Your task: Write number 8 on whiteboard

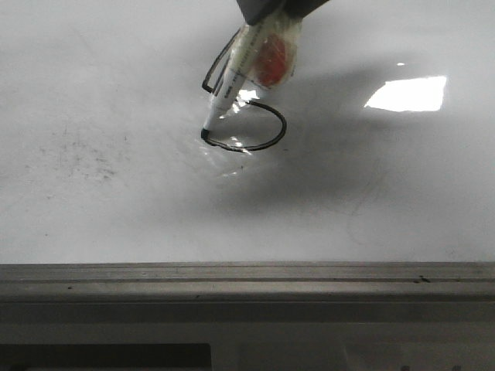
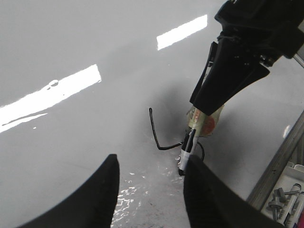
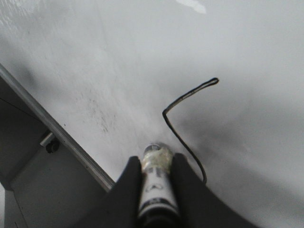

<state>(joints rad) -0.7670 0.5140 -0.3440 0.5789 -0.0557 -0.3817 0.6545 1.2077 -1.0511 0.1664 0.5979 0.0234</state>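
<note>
Pressing a marker [image 1: 232, 73] tip-down onto the whiteboard [image 1: 93, 154], tilted, its tip touching the black line at the left side of the lower loop. Pinching the marker between the fingers of the right end effector [image 3: 156, 190], taped wrapping showing around the barrel. Hovering nearby over the board, the left end effector [image 2: 151, 190], fingers spread and gripping nothing. Showing near the middle of the board, an unfinished number 8 [image 1: 247, 116]: open angular upper stroke, wider rounded lower loop, partly hidden behind the marker. Glaring brightly to the right, a light patch [image 1: 407, 93]; running along the near edge, the grey frame [image 1: 247, 278].
</note>
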